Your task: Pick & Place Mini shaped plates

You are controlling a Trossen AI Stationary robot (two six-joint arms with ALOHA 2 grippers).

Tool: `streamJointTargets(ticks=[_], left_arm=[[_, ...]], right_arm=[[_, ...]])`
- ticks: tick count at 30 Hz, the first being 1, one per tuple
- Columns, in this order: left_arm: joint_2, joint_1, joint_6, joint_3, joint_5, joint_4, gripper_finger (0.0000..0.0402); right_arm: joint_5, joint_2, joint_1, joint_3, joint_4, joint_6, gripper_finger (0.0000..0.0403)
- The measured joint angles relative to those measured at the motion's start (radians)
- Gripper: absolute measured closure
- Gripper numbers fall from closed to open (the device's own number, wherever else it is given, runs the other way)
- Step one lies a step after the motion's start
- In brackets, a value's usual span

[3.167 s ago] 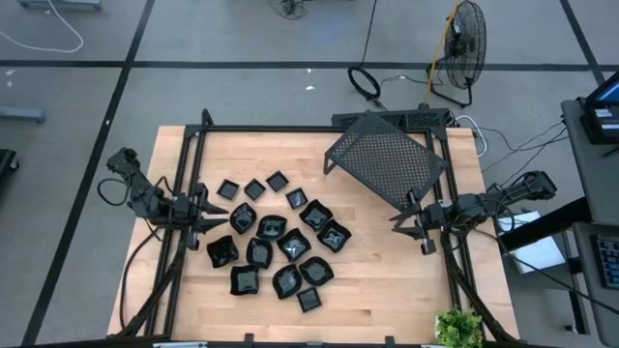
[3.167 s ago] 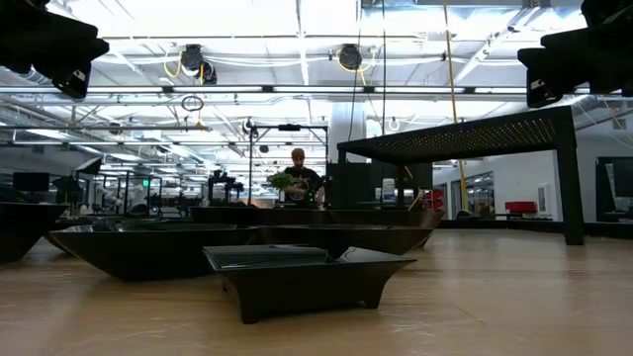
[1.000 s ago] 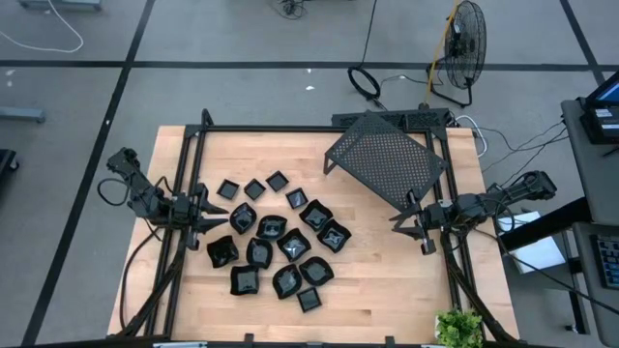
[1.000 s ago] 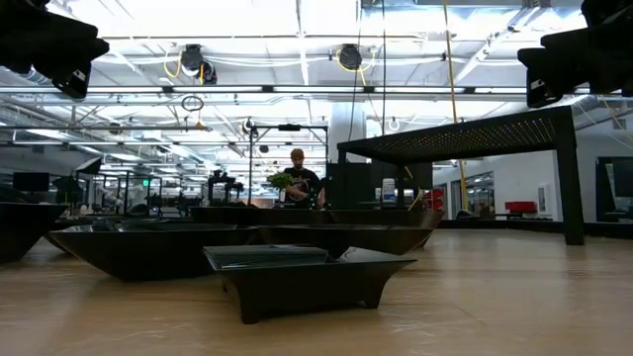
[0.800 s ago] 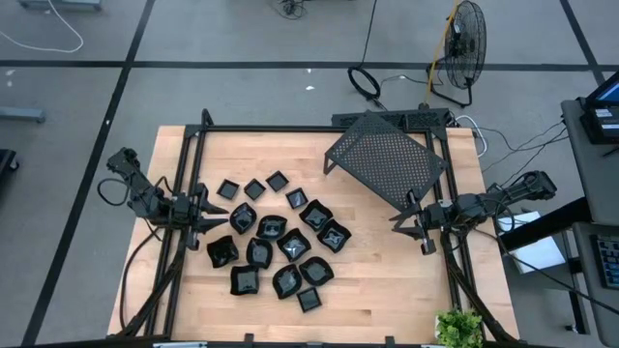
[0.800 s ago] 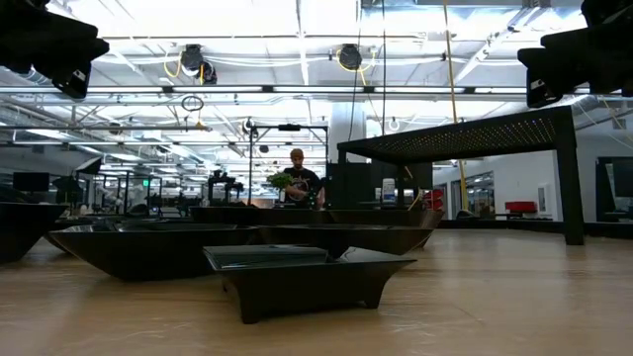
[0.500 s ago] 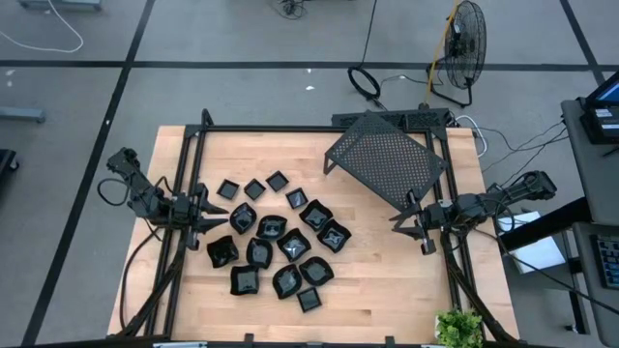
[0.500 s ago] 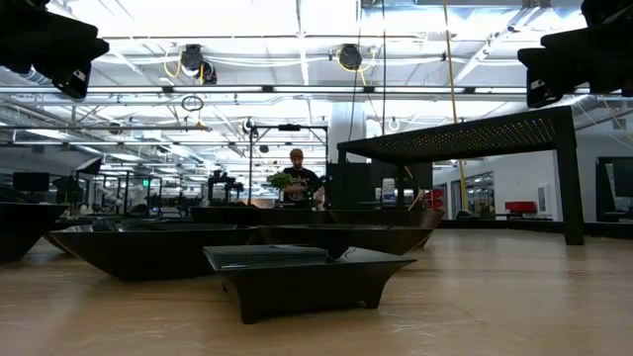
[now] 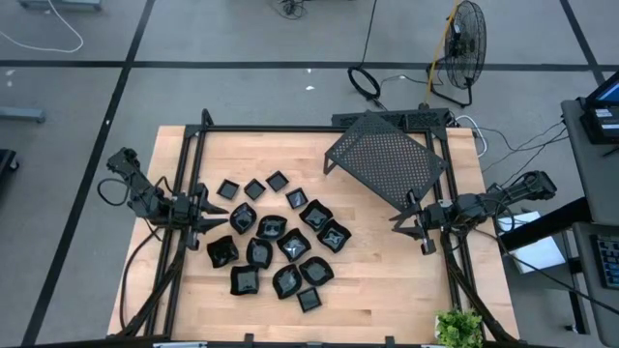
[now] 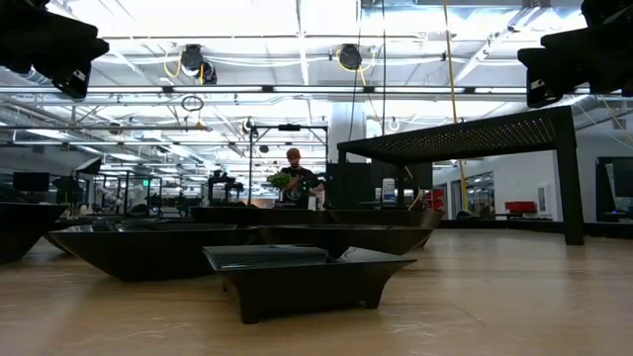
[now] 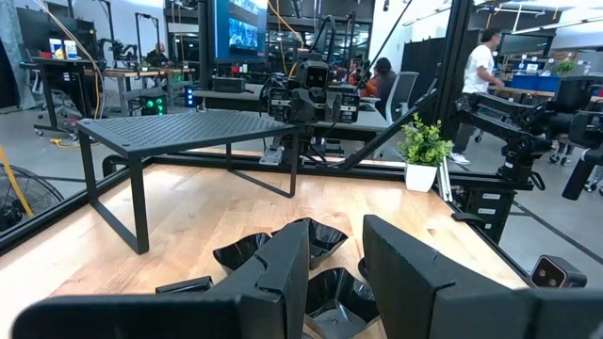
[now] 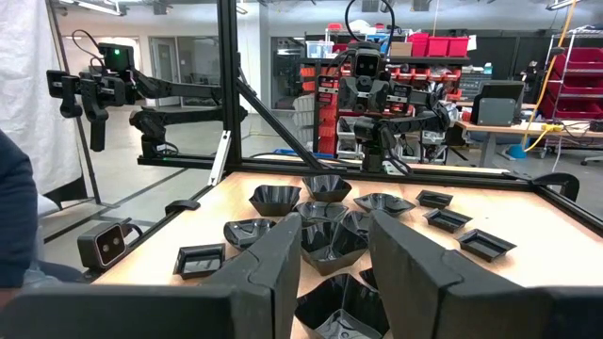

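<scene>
Mini shaped plates (image 9: 279, 246) are clustered lower centre-left on the bench (image 9: 377, 271). Left hand (image 9: 215, 219) and right hand (image 9: 404, 222) are seen parted, empty, at mid-frame edges.

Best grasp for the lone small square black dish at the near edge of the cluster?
Take the small square glossy black dish by its raised rim, one finger inside and one outside, coming straight down. It sits low and flat on the wooden table, so a side approach would likely find little to pinch. Its near and right sides face bare wood; the other dishes crowd its far side. The left gripper, open, seems closer.
</scene>
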State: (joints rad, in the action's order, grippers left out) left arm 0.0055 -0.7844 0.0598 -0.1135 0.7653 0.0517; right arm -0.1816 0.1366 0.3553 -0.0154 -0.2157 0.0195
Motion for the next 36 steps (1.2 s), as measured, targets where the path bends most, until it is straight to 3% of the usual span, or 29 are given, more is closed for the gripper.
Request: streamJointTargets(ticks=[30,36], left_arm=[[0.000,0.000,0.000,0.000,0.000,-0.002,0.0295],[0.001,0.000,-0.042,0.000,0.003,-0.114,0.0295]], right_arm=[[0.000,0.000,0.000,0.000,0.000,0.000,0.0289],[0.000,0.000,0.000,0.000,0.000,0.000,0.0289]])
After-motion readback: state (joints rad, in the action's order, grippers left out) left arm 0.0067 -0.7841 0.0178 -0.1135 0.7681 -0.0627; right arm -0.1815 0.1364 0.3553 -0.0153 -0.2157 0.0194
